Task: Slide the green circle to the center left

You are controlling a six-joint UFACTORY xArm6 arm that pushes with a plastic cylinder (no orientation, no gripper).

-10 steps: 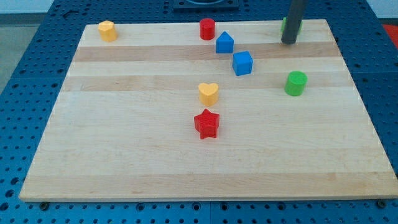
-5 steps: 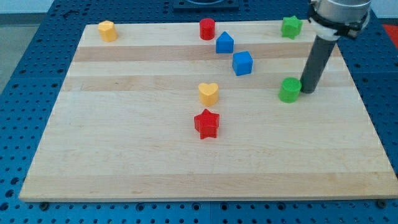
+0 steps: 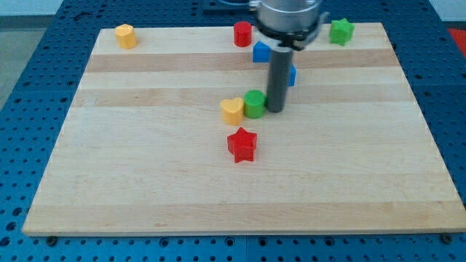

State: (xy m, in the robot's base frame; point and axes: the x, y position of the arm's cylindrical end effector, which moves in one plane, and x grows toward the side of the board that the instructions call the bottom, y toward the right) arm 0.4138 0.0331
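The green circle (image 3: pixel 254 104) sits near the middle of the wooden board (image 3: pixel 145 182). My tip (image 3: pixel 275 109) touches its right side. The green circle presses against the yellow heart (image 3: pixel 232 110) on its left. The rod rises from the tip and hides part of the blue cube (image 3: pixel 290 74) and part of the blue house-shaped block (image 3: pixel 260 52) behind it.
A red star (image 3: pixel 242 144) lies just below the yellow heart. A red cylinder (image 3: pixel 242 33) stands at the view's top centre. A yellow block (image 3: pixel 126 36) is at the top left corner. A green star (image 3: pixel 340 30) is at the top right.
My tip has moved left across the board, pushing the green circle from the right side to the middle. The circle has met the yellow heart and shifted it a little left.
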